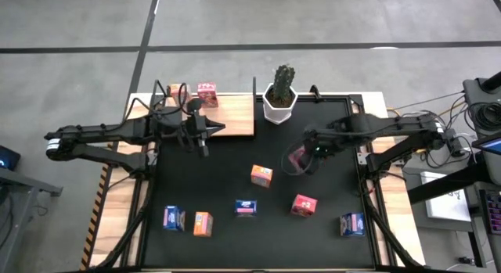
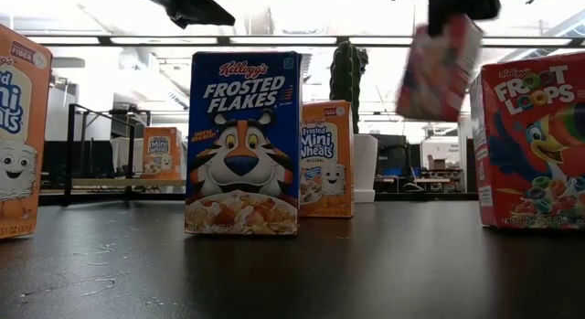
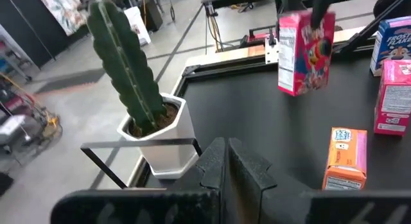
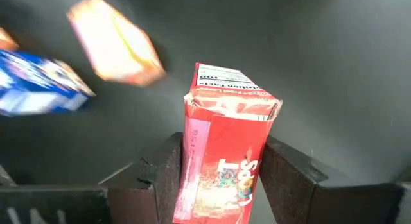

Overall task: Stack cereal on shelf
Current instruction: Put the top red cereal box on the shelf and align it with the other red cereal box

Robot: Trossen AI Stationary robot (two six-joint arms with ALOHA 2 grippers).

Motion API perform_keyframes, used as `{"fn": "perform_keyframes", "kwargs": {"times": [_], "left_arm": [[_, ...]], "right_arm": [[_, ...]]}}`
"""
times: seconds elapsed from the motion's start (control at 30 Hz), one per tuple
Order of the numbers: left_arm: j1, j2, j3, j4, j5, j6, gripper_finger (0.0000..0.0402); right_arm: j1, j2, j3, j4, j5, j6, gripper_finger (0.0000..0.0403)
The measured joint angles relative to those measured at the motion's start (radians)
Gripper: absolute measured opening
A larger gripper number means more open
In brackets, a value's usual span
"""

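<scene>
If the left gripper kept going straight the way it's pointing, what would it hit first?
Probably the white pot holding the cactus. The shut left gripper aims toward it, past the shelf's thin black post; depth is unclear.

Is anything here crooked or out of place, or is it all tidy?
One thing: a small pink-red cardboard cereal box hangs tilted in the air above the black mat, clamped in the right gripper. The other boxes stand upright, scattered over the mat; nothing looks spilled or crushed.

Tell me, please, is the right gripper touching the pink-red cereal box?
Touching: the right wrist view shows the right gripper with fingers pressed on both sides of the pink-red cereal box.
</scene>
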Motion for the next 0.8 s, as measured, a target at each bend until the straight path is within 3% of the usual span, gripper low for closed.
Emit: {"fn": "perform_keyframes", "kwargs": {"times": [0.33,0.6,0.8], "left_arm": [[0.0,-0.115,-0.042,0.117,0.0,0.075,0.0003],[0.0,-0.165,-0.044,0.126,0.0,0.092,0.0003],[0.002,-0.196,-0.045,0.144,0.0,0.118,0.0003]], "right_arm": [[-0.008,0.091,0.246,0.169,0.072,-0.354,0.0176],[-0.084,0.338,0.499,0.207,0.063,-0.712,0.0176],[-0.189,0.54,0.713,0.209,-0.052,-0.918,0.0176]]}}
